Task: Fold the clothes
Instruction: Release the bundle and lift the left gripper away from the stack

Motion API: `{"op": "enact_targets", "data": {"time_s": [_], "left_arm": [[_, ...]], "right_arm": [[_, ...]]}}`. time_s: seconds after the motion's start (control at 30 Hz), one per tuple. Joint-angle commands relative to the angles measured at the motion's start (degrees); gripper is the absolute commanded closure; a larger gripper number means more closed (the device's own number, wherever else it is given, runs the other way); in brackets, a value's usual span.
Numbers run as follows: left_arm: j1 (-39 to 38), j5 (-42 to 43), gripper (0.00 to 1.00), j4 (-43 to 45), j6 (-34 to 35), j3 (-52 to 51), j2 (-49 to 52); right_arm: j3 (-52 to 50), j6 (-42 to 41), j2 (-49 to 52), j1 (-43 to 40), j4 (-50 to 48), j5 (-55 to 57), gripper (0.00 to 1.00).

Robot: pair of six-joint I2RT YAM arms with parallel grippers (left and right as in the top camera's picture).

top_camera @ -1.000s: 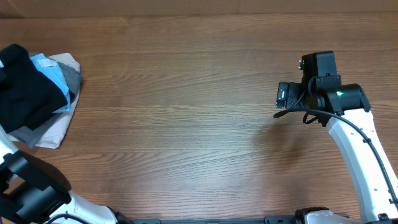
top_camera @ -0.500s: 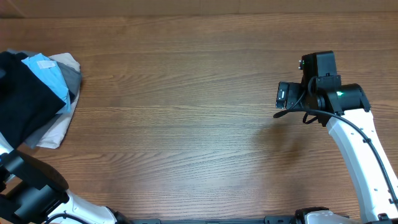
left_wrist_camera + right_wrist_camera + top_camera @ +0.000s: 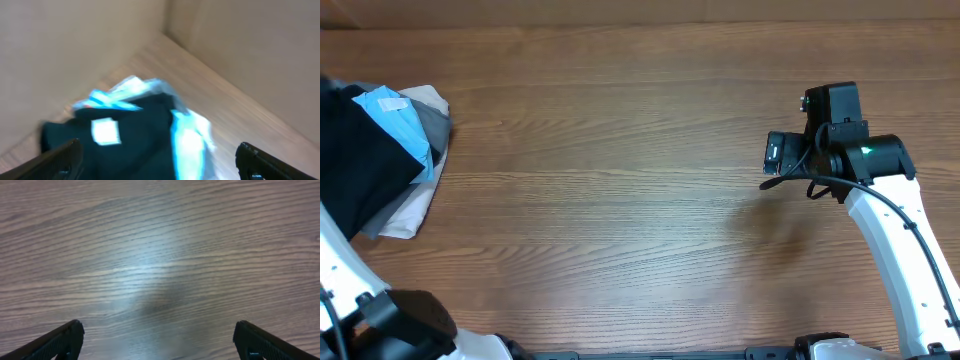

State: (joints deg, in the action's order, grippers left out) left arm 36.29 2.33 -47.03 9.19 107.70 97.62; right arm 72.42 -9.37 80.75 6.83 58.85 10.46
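A pile of clothes lies at the table's far left edge: a black garment on top, a light blue one beside it, and pale grey and white cloth underneath. The left wrist view is blurred and shows the black garment with a white label and the light blue cloth. My left gripper hangs open above the pile, holding nothing. My right gripper is open over bare wood, far from the clothes, at the table's right.
The wooden table runs between the pile and the right arm. A white link of the left arm stands at the front left, close to the pile. Beige walls meet at the corner behind the clothes.
My left gripper has opened and let go of the black garment, which settled onto the pile and uncovered more light blue cloth. The left arm has shifted. The right arm stayed still.
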Motion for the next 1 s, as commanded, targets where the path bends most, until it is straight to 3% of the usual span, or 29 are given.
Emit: {"op": "enact_targets", "data": {"time_s": [0.0,0.17,0.37,0.47,0.77,0.97], "left_arm": [[-4.6,4.6,0.00,-4.9,0.0,0.4,-0.2],[-14.4,6.7,0.00,-10.3,-1.4,0.4,-0.2],[-29.1,3.4,0.00,-17.8,-5.0,0.4,-0.2],[-33.6,3.5,0.00,-24.3,-4.8,0.4,-0.2],[-35.1,2.5,0.00,-43.2,-3.4,0.4,-0.3],[-35.3,0.1,0.00,-42.0,-3.4,-2.9,-7.3]], "right_arm": [[0.7,0.0,-1.0,-0.2,-1.8,-0.3,0.00],[0.7,0.0,-1.0,-0.2,-8.2,-1.0,0.00],[0.7,-0.9,-1.0,-0.2,-16.3,-12.2,0.00],[1.8,-1.4,-1.2,-0.5,-14.7,-11.9,0.00],[3.7,-5.9,-9.5,-5.0,-3.5,-11.9,0.00],[0.7,-5.3,-20.1,-5.9,-0.9,-11.9,0.00]]}}
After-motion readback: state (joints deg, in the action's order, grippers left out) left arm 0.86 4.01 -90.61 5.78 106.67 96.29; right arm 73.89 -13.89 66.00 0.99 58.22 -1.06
